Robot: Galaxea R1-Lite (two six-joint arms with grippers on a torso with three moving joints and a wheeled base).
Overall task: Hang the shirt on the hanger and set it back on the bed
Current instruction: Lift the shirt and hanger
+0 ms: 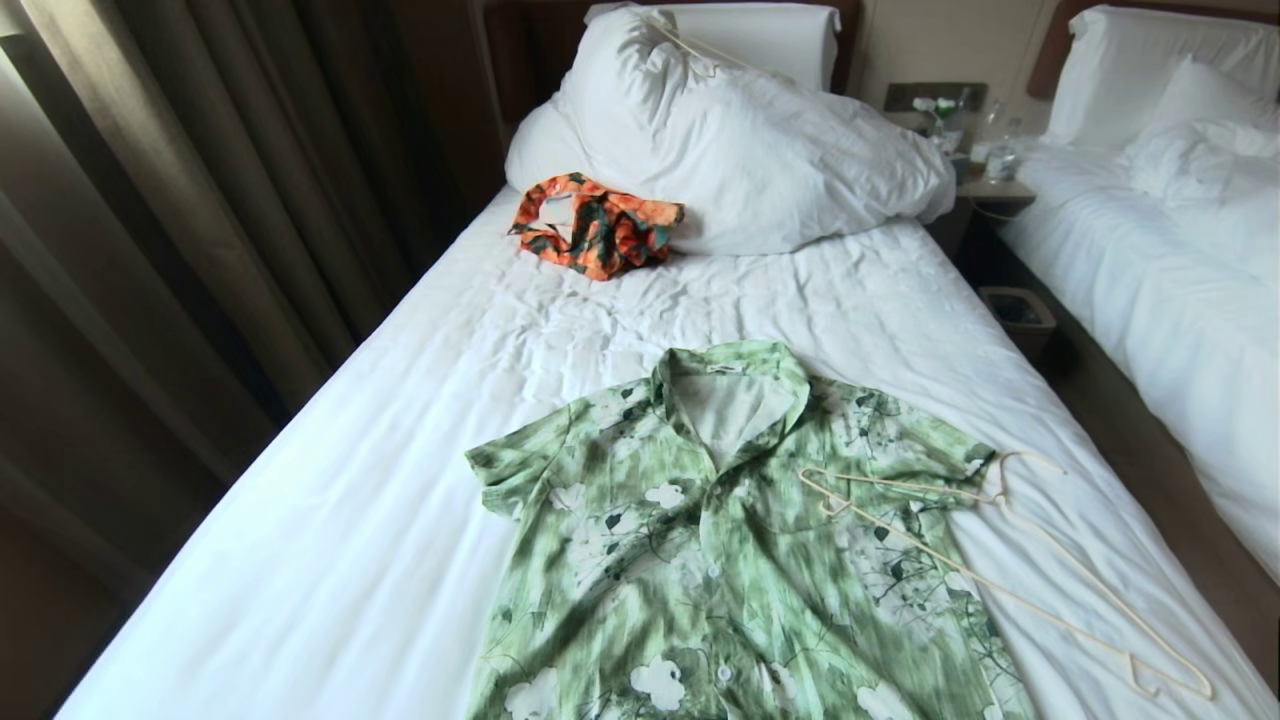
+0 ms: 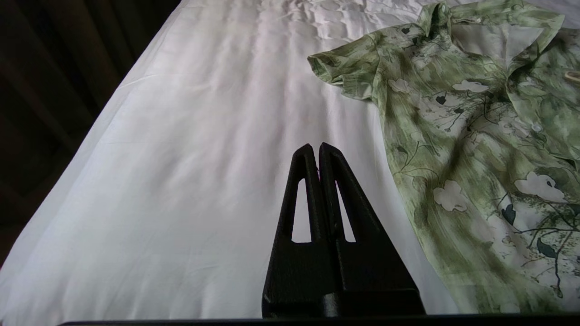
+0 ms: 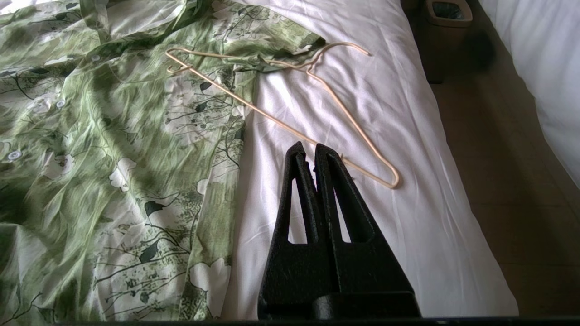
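The green flowered shirt lies flat and face up on the bed, collar toward the pillows. The cream hanger lies partly on the shirt's right sleeve and partly on the sheet, its hook near the sleeve end. Neither arm shows in the head view. My left gripper is shut and empty above bare sheet, with the shirt off to one side. My right gripper is shut and empty, hovering just short of the hanger beside the shirt.
An orange and dark-green garment sits by the white pillows. Curtains hang left of the bed. A bin stands in the aisle before a nightstand, with a second bed at right.
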